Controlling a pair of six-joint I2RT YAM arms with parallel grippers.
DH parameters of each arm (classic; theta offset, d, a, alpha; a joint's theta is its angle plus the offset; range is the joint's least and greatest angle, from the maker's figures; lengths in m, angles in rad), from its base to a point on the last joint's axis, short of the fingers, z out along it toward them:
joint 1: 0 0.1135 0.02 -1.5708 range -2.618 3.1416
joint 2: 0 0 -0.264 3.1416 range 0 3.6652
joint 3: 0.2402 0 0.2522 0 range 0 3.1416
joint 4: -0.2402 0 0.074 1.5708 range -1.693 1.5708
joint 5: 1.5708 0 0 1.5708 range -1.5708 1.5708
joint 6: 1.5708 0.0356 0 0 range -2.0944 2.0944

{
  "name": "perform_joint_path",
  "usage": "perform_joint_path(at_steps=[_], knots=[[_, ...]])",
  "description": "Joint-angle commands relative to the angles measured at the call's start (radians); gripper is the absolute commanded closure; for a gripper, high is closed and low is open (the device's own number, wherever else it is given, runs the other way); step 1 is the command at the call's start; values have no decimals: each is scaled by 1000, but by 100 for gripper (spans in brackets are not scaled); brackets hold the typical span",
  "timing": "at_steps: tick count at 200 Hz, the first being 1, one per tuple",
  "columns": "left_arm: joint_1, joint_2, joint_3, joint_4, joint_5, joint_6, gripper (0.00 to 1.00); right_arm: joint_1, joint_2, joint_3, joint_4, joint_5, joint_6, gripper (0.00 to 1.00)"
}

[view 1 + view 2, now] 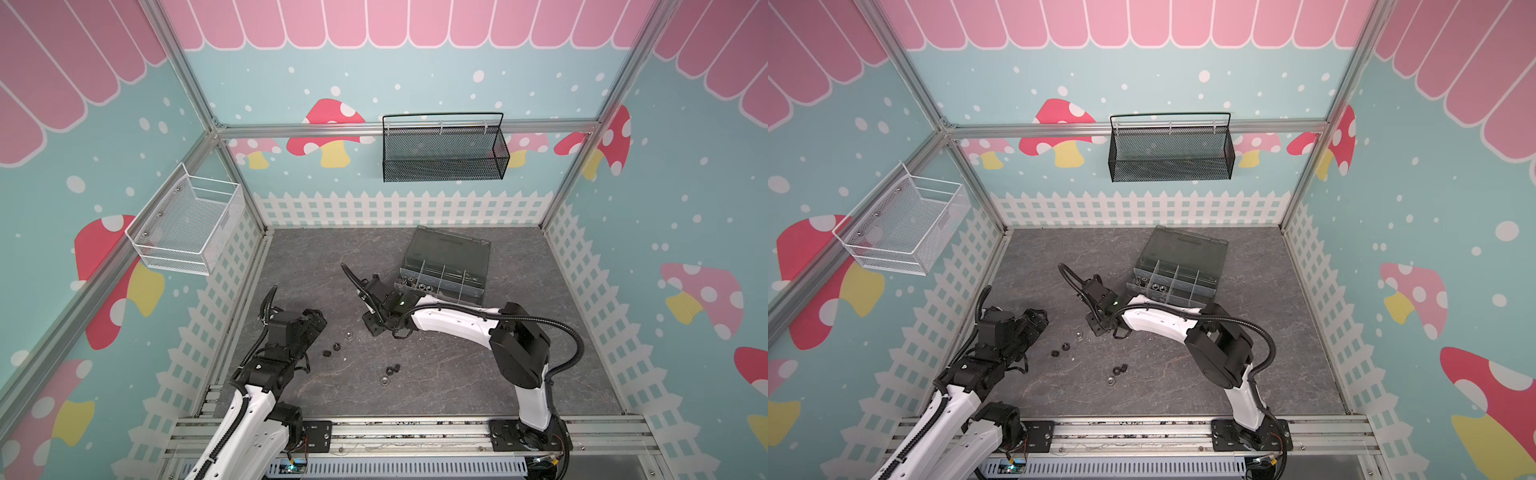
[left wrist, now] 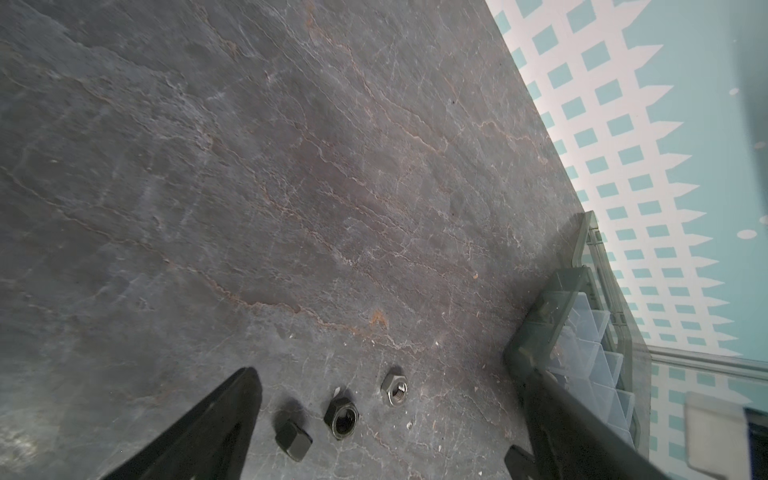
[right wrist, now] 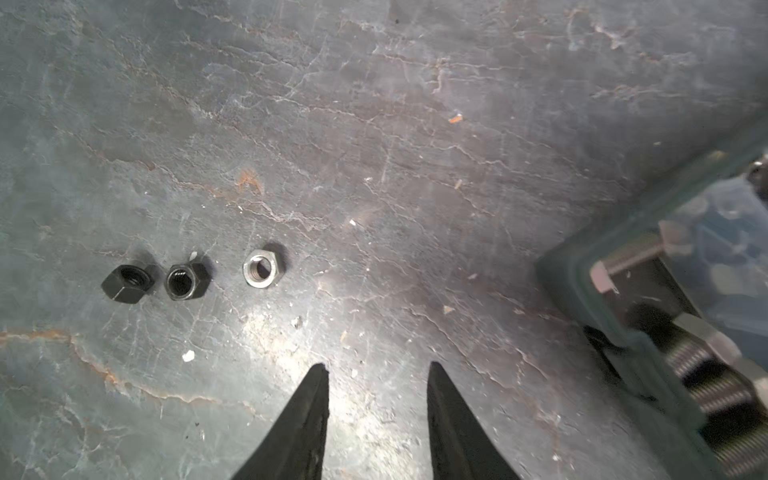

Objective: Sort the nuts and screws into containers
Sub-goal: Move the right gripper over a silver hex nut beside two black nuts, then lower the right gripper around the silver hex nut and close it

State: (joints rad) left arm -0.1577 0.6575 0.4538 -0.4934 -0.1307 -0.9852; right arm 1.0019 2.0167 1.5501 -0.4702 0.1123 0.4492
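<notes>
Slate-grey tabletop (image 1: pixel 436 386) is enclosed by mushroom-printed walls, on which a black mesh basket (image 1: pixel 444 153) and a white wire basket (image 1: pixel 187 224) are hung. Loose nuts (image 1: pixel 336 345) are scattered at lower centre in both top views, near the left gripper (image 1: pixel 319 322), which is spread wide and empty. The right gripper (image 3: pixel 376 365) is parted narrowly with nothing held. Screws (image 3: pixel 623 266) are seen in an end container (image 3: pixel 561 266) of the organiser box (image 1: pixel 446 266), right of centre.

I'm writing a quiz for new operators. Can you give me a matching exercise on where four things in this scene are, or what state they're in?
Things:
1. silver nut
2. black mesh basket
3. white wire basket
4. organiser box

Places or states:
A. hung on the side wall
B. lid open
C. hung on the back wall
D. lying loose on the table

Pairs: 1-D, 2-C, 3-A, 4-B
</notes>
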Motion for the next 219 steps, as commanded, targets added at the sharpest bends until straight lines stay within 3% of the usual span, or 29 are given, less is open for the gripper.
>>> perform_joint_path(at_steps=[1, 67, 219], knots=[[7, -42, -16, -57, -69, -27, 0, 23, 54, 75, -21, -7, -4, 59], [9, -105, -9, -98, -97, -39, 0, 65, 200, 240, -70, -5, -29, 59], [9, -121, -23, -102, -122, -26, 0, 91, 371, 398, -143, -20, -52, 51]])
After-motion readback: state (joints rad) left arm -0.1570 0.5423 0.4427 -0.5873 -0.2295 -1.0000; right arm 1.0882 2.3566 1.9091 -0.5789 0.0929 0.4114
